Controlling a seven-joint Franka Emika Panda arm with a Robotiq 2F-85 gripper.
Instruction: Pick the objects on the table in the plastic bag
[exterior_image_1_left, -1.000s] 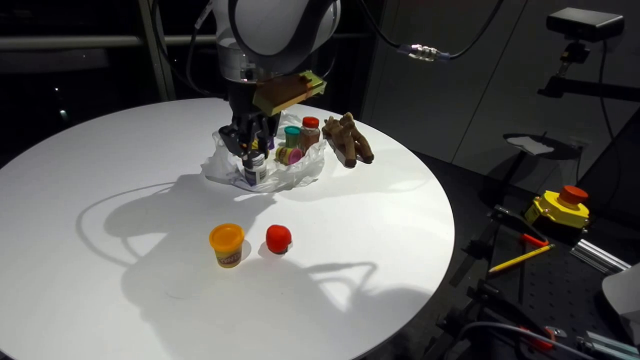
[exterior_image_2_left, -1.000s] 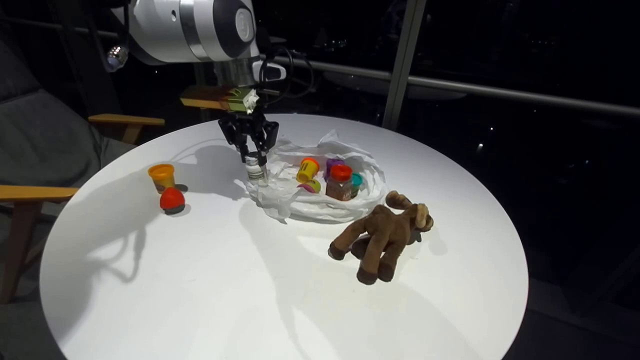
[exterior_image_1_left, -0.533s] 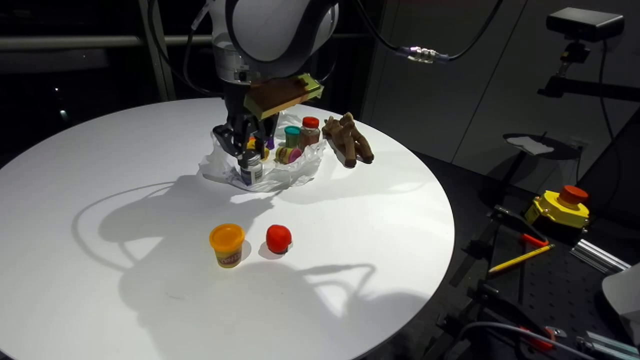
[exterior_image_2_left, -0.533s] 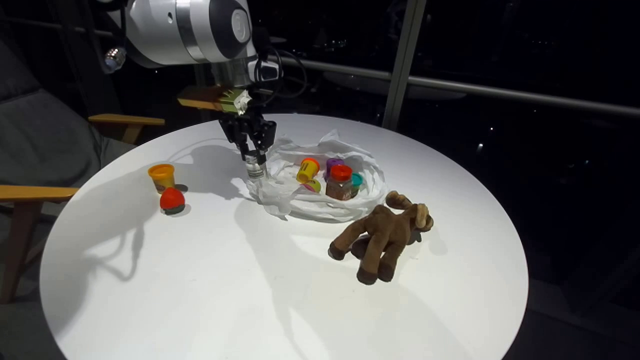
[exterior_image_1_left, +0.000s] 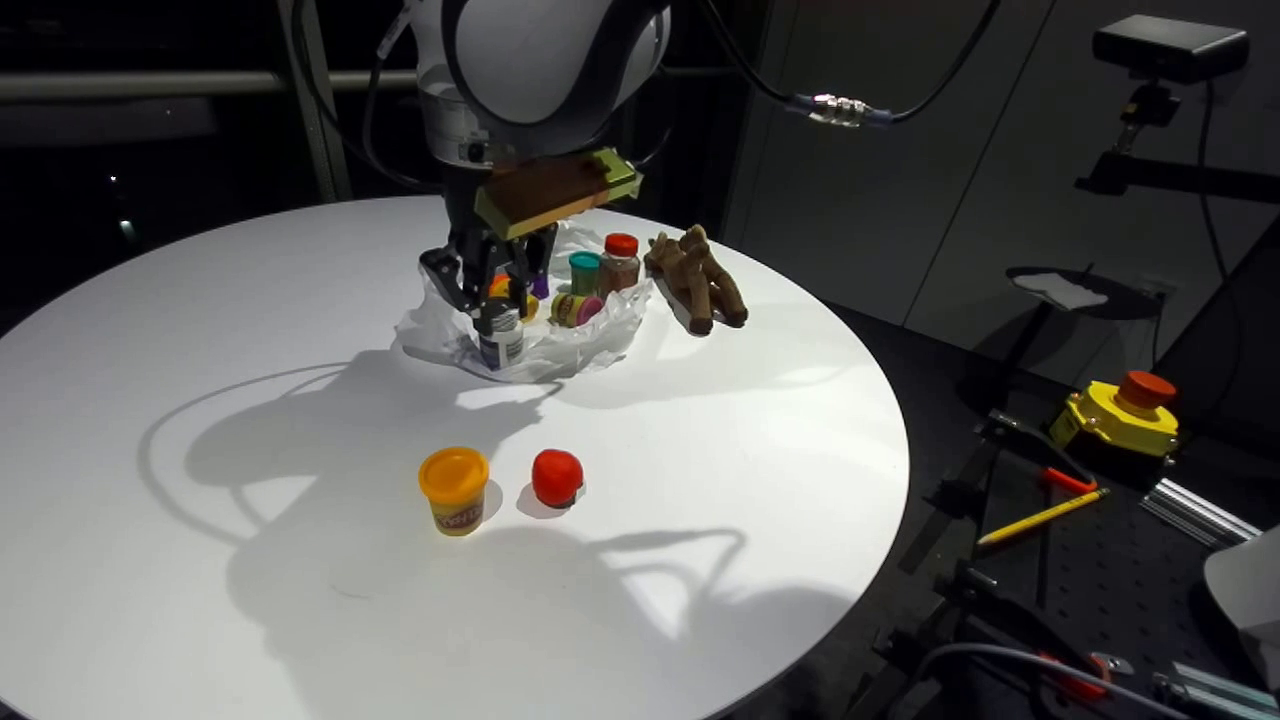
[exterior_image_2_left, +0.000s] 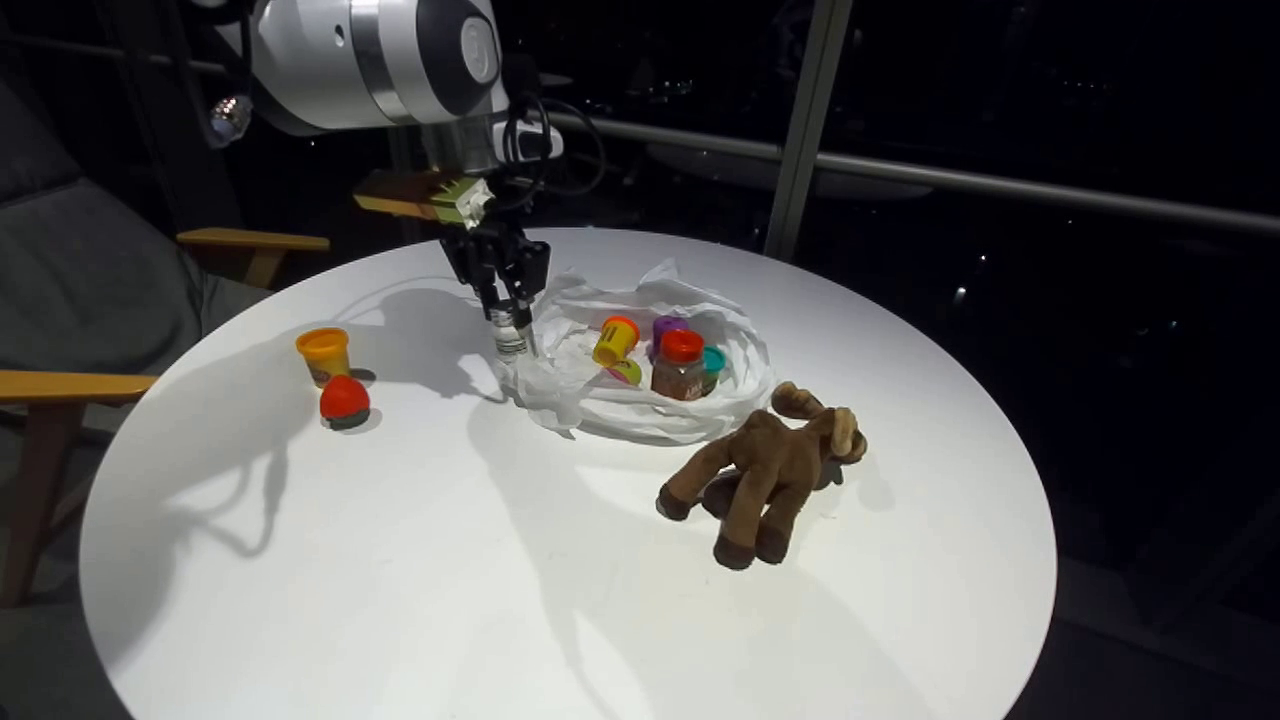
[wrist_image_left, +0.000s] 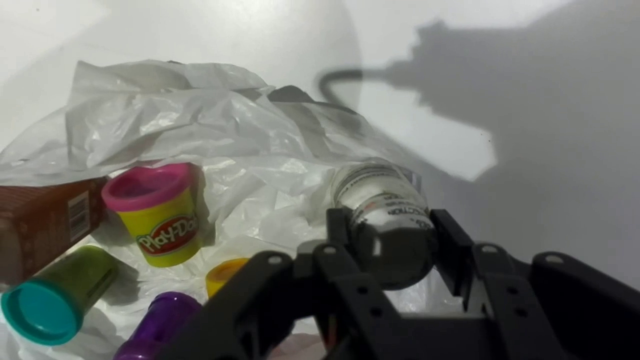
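My gripper (wrist_image_left: 387, 230) is shut on the white bottle (wrist_image_left: 385, 200), its pads against both sides near the dark cap. The bottle stands nearly upright at the rim of the plastic bag (exterior_image_2_left: 650, 425), slightly tilted in the wrist view; whether its base touches down I cannot tell. Inside the bag lie a pink-lidded yellow tub (wrist_image_left: 160, 215), a teal-lidded tub (wrist_image_left: 57, 300), a purple container (wrist_image_left: 160, 325), a red-lidded jar (exterior_image_2_left: 680, 368) and an orange-lidded yellow tub (exterior_image_2_left: 615, 340). Outside it are an orange-lidded tub (exterior_image_1_left: 455, 490), a red toy (exterior_image_1_left: 557, 478) and a brown plush figure (exterior_image_2_left: 765, 470).
All of this rests on the round white table (exterior_image_2_left: 400, 600). Thin folds of the bag spread around the bottle and the tubs. A wooden-armed chair (exterior_image_2_left: 80, 385) stands beside the table's edge. A yellow box with a red button (exterior_image_1_left: 1120, 415) sits off the table.
Gripper and white bottle have shifted together only very slightly. The bag's edge around the bottle has moved slightly too. The other objects stay where they were.
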